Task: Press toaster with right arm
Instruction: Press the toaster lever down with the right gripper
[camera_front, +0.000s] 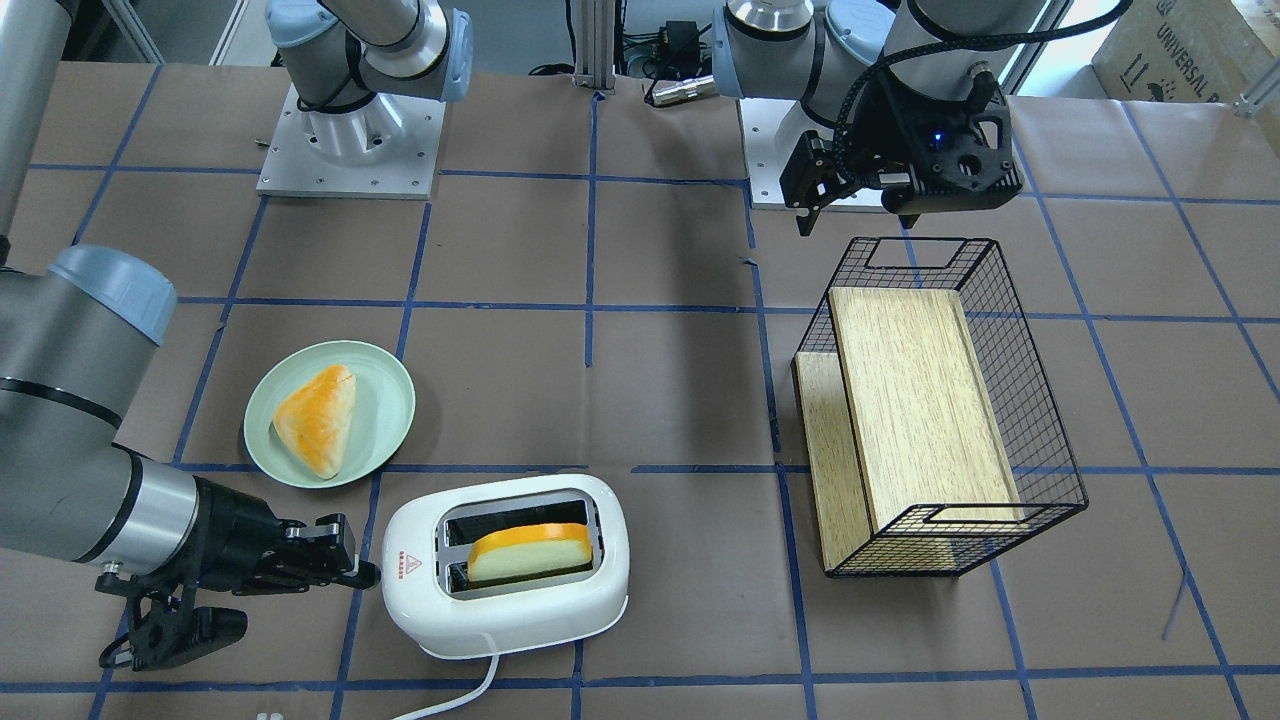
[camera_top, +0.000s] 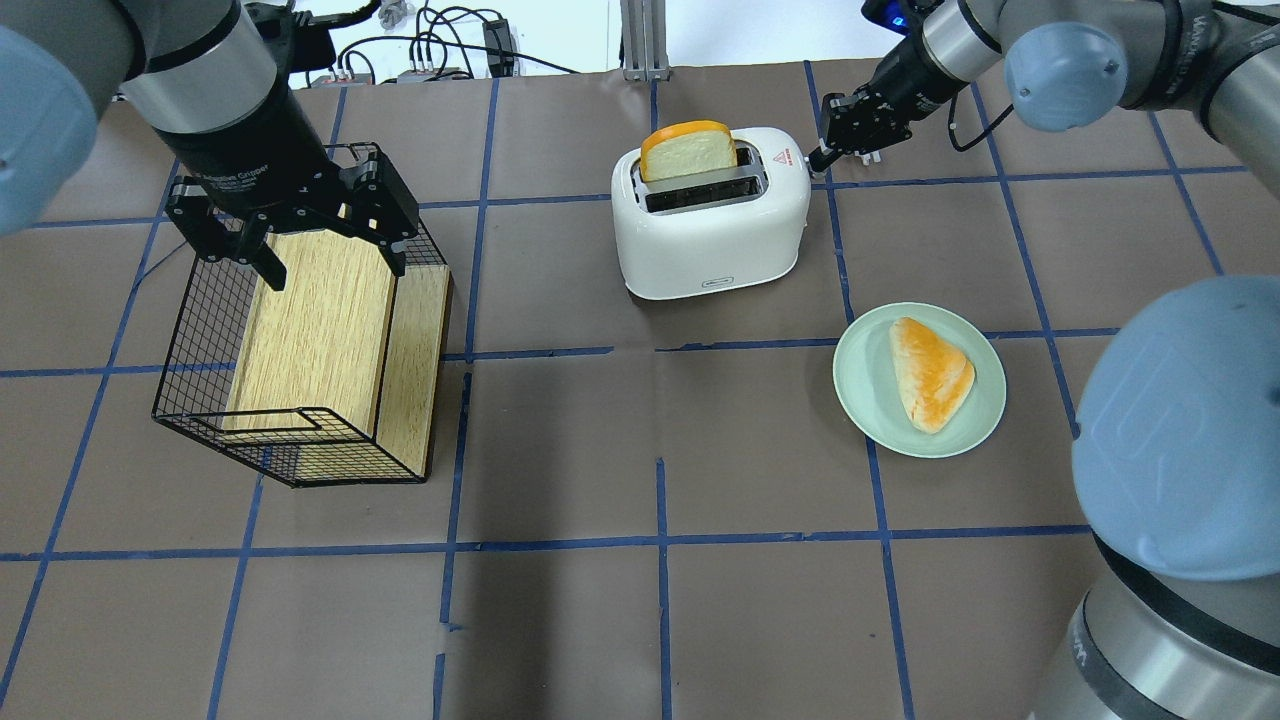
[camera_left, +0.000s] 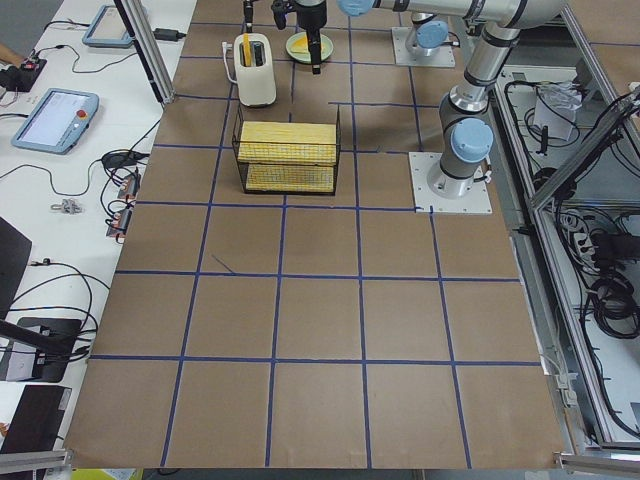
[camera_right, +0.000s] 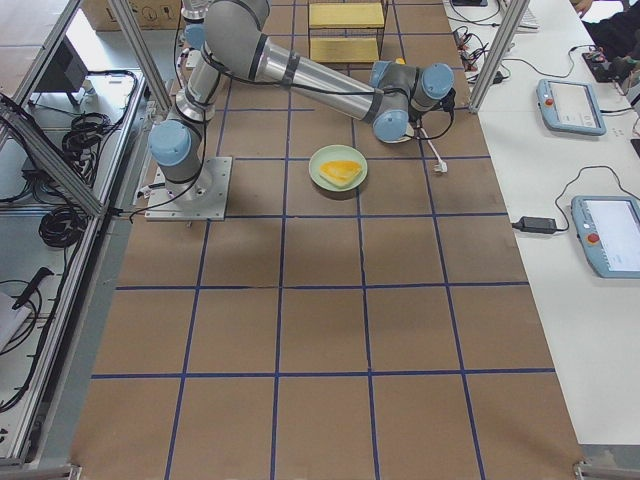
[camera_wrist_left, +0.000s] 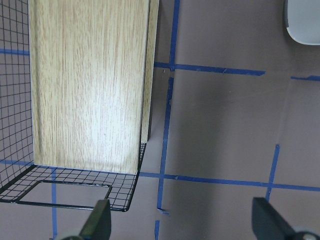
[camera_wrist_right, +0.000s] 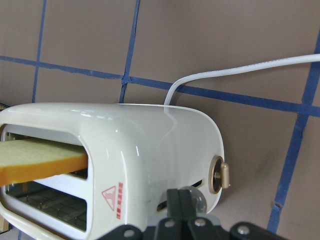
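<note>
Lying close to the desk's edge opposite the robot, the toaster ran its long axis parallel to that edge. Its slots faced up and its lever end pointed toward the desk's end on the robot's right. Its shell was smooth, glossy white plastic with rounded corners, and a small red triangle mark sat on top near the lever end. That end face also carried a brass-coloured round dial. A white cord curved away over the desk's surface.

A pale slice of bread with an orange crust stood in the slot nearer that opposite edge. The right gripper had its fingers pinched together around nothing, their tip at the clear lever knob.

The left gripper hung with fingers spread wide and empty above a black wire basket holding a light wooden board, toward the desk's left end. A pale green round plate bore a triangular golden pastry just robot-ward of the toaster's lever end.

Matt brown paper covered the desk, ruled into squares by blue tape. Aluminium framing and white benches stood beyond its edges.
</note>
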